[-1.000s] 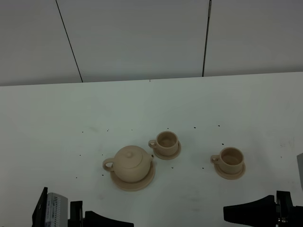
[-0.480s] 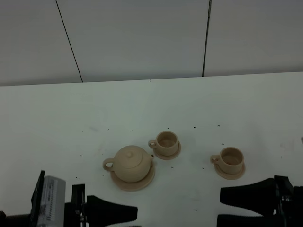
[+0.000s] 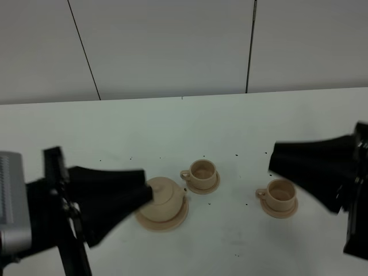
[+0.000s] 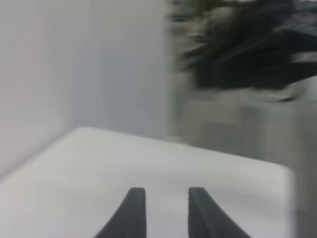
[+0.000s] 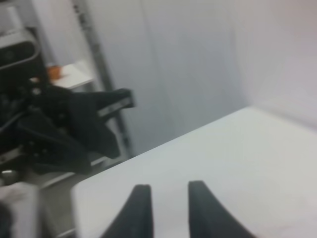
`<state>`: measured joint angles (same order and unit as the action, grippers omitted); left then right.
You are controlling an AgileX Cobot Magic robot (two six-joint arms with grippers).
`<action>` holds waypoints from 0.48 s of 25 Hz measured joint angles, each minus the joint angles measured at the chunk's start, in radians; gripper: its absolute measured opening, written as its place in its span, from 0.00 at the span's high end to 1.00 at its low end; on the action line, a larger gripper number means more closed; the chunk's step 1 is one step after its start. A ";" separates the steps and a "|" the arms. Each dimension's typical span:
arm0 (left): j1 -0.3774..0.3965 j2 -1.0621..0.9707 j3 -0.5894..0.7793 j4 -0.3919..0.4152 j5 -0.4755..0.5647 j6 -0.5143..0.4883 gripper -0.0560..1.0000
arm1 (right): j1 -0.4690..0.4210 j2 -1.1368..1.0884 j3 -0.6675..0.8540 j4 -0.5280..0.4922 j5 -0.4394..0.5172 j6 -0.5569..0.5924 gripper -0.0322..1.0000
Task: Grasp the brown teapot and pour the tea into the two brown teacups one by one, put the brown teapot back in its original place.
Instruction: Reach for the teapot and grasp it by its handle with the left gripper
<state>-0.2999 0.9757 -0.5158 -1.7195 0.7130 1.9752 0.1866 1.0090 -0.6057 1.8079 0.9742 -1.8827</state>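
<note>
**Mara:** Where is the brown teapot?

**Jon:** The brown teapot (image 3: 168, 201) sits lid on, on its wide saucer (image 3: 172, 224), toward the front of the white table (image 3: 172, 126) and left of the middle.

**Mara:** And the cups?

**Jon:** The middle teacup (image 3: 202, 171) stands upright on a small saucer (image 3: 209, 188), just beside the teapot, behind and to its right. The right teacup (image 3: 280, 192) stands well apart, farther right, on a saucer of the same kind. Both handles point left.

**Mara:** What about the left gripper?

**Jon:** In the high view the left gripper (image 3: 146, 185) is a blurred black wedge lying over the teapot's handle side, and I cannot tell whether it touches. Its wrist view shows the two fingers (image 4: 134, 213) set narrowly apart with only bare table between them, so it holds nothing.

**Mara:** The right one?

**Jon:** The right gripper (image 3: 275, 161) looms large and blurred over the right side of the table, its tip just above the right teacup in that view. From the wrist, its fingers (image 5: 141, 210) stand a narrow gap apart, empty.
</note>
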 joint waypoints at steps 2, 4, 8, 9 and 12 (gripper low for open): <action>0.000 -0.067 -0.001 -0.001 -0.129 -0.035 0.71 | 0.000 -0.068 -0.025 -0.009 -0.125 0.006 0.91; 0.000 -0.127 -0.001 -0.002 -0.255 -0.072 0.72 | 0.000 -0.157 -0.031 -0.011 -0.268 0.026 0.96; 0.000 -0.229 -0.001 -0.002 -0.402 -0.098 0.72 | 0.000 -0.321 -0.031 -0.105 -0.551 0.138 0.98; 0.000 -0.247 -0.001 -0.002 -0.419 -0.098 0.72 | 0.000 -0.350 -0.031 -0.156 -0.596 0.185 0.98; 0.000 -0.272 -0.001 -0.002 -0.447 -0.098 0.72 | 0.000 -0.428 -0.031 -0.346 -0.646 0.382 0.98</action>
<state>-0.2999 0.7038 -0.5171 -1.7216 0.2660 1.8768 0.1866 0.5808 -0.6362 1.4615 0.3282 -1.5003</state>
